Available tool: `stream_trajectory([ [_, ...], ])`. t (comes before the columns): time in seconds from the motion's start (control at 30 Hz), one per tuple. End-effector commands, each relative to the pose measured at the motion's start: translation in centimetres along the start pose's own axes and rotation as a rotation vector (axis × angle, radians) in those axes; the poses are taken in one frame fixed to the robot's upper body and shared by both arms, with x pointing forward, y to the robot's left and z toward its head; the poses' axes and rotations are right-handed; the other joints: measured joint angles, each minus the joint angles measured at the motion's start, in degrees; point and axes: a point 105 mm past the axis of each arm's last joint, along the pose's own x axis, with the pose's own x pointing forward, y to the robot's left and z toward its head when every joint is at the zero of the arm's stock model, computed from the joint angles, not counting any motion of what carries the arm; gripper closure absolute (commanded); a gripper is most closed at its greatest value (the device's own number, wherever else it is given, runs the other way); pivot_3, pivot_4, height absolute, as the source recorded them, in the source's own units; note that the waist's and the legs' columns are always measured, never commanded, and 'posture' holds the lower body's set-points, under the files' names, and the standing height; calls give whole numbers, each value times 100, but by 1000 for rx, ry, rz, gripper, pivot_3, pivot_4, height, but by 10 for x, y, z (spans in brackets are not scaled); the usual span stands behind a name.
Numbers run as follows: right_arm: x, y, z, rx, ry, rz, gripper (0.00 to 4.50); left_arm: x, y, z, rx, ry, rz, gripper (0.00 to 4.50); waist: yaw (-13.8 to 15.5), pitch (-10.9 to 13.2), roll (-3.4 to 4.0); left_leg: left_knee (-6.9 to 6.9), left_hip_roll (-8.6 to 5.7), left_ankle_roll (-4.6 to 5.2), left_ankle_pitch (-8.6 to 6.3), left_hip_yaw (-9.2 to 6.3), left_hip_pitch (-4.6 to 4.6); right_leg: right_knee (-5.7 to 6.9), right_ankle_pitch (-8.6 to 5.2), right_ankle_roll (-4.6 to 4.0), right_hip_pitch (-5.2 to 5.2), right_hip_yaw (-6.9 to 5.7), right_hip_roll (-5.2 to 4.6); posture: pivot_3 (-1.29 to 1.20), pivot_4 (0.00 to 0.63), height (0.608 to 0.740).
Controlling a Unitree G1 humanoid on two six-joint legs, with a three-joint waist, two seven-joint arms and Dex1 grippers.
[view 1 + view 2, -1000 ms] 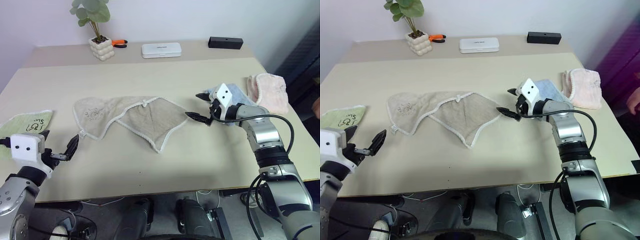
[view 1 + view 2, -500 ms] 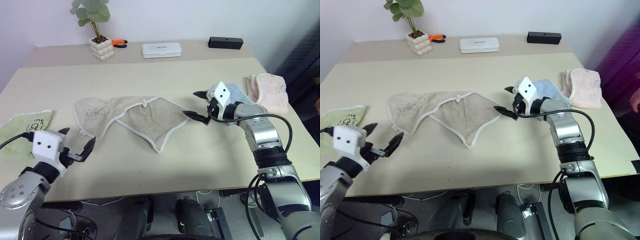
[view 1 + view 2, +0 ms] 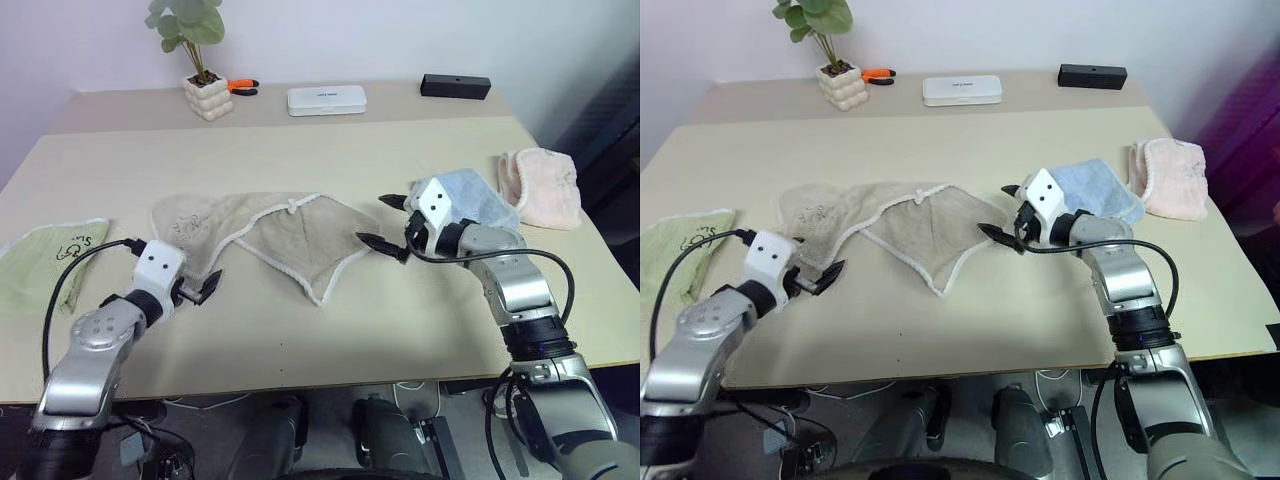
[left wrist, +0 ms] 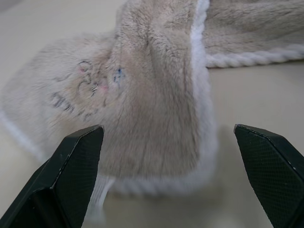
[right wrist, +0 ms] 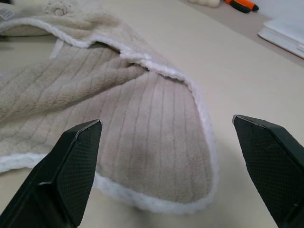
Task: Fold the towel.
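The towel (image 3: 265, 235) is lying crumpled and partly doubled over near the middle of the counter (image 3: 300, 150), not yet squared for folding. The left gripper (image 3: 200, 290) and right gripper (image 3: 385, 225) are flanking the towel's two ends, jaws apart and empty, probably lining up to pinch opposite corners and spread it.

The two head cameras are looking forward and down over the counter (image 3: 300, 140) from above, taking in nearly the same span, the right eye shifted slightly sideways. Each wrist camera is peering along its own gripper from close range, low over the surface, and both are sharing the towel (image 3: 270, 235) with the head views.
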Motion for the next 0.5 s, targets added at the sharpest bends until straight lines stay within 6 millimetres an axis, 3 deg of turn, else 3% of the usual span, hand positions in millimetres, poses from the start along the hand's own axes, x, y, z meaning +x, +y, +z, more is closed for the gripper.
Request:
stream_trajectory([
  [0.03, -8, -2, 13, -24, -42, -31, 0, 7, 4, -2, 24, -3, -3, 813, 0, 0, 0, -1, 0, 2, 1, 0, 0, 1, 0, 0, -1, 0, 0, 0, 150, 736],
  [0.13, -9, -3, 14, -21, -38, -41, 0, 6, 7, -4, 20, -5, -8, 2357, -49, 0, 1, -1, 1, 2, 2, 0, 0, 3, 0, 0, -2, 1, 1, 0, 150, 736],
  [0.17, -9, -3, 15, -21, -37, -44, 0, 5, 8, -6, 18, -3, -7, 2602, -62, 0, 1, -1, 1, 2, 2, 0, 0, 4, 0, 0, -2, 1, 1, 0, 150, 736],
  [0.27, -7, -16, 11, 30, -1, -84, 0, 1, 10, -8, 40, -6, 7, 4276, -72, 0, 1, -2, 2, 2, 2, 0, 0, 5, 0, 0, -3, 1, 1, 0, 150, 736],
  [0.5, 22, -38, -7, 211, 124, -166, 0, -18, 16, -2, 26, -56, 44, 4400, -89, 0, 1, -3, 5, 2, 3, 1, 0, 6, 1, -3, -5, 1, 2, 0, 150, 736],
])
